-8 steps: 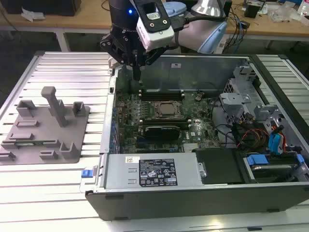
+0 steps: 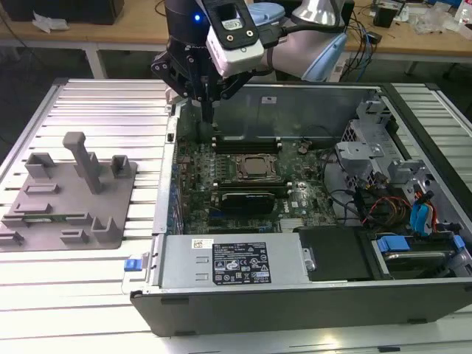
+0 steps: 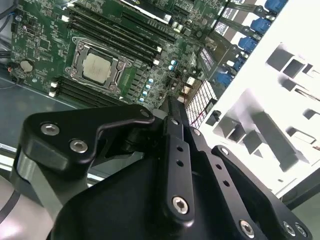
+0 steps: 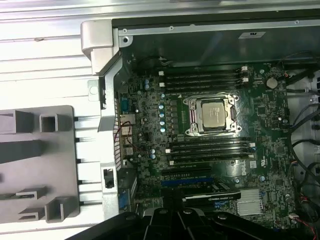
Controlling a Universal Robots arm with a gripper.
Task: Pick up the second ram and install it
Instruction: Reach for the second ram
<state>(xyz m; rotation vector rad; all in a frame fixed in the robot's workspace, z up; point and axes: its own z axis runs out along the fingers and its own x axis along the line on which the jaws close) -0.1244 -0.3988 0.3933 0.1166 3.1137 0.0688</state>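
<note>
Closest sits the power supply (image 2: 236, 259) in the open computer case (image 2: 295, 313). At nine o'clock of it, the second ram (image 2: 44, 218) stands on edge in the grey fixture (image 2: 103, 228). Farther back, my claw (image 2: 209, 119) hangs pinched narrow over the case's eleven o'clock corner.

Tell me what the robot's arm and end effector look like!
The arm is silvery grey with pale blue caps at its round joints. A white box sits at its wrist, near a blue light. The end effector is black, made of jointed bars with silver screws.
</note>
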